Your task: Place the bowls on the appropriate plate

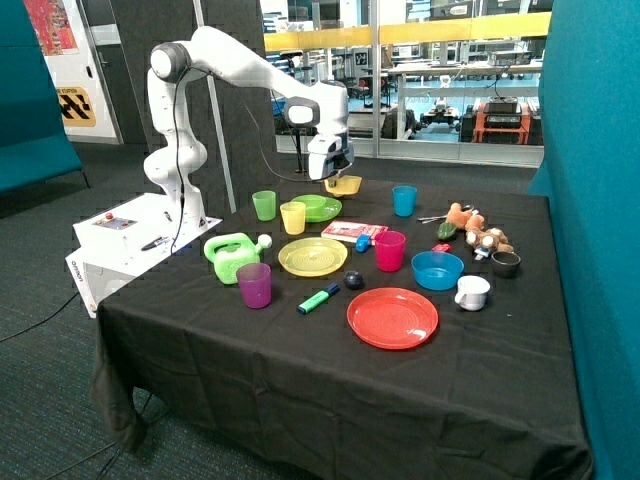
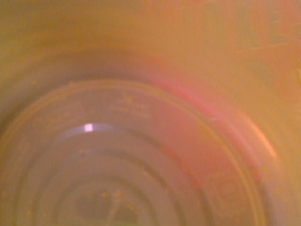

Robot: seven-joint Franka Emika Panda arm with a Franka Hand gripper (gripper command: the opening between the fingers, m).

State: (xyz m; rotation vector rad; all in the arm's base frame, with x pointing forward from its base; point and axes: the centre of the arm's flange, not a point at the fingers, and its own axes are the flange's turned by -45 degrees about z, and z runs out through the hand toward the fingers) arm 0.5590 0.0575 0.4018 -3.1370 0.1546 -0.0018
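My gripper [image 1: 338, 178] is shut on the rim of the yellow bowl [image 1: 344, 186] and holds it above the far side of the table, just behind the green plate [image 1: 331, 214]. In the wrist view the yellow bowl [image 2: 141, 141] fills the whole frame, seen from inside, and some red shows through it. The light green bowl [image 1: 311, 203] sits on the green plate. The yellow plate [image 1: 313, 257] lies bare near the table's middle, in front of the yellow cup [image 1: 293, 217].
A red plate [image 1: 393, 318] lies at the front and a blue bowl [image 1: 437, 270] beside it. Green [image 1: 264, 205], purple [image 1: 254, 285], pink [image 1: 389, 250] and blue [image 1: 404, 200] cups stand around. A green watering can [image 1: 231, 256], a highlighter [image 1: 318, 299] and toys [image 1: 475, 232] also lie on the black cloth.
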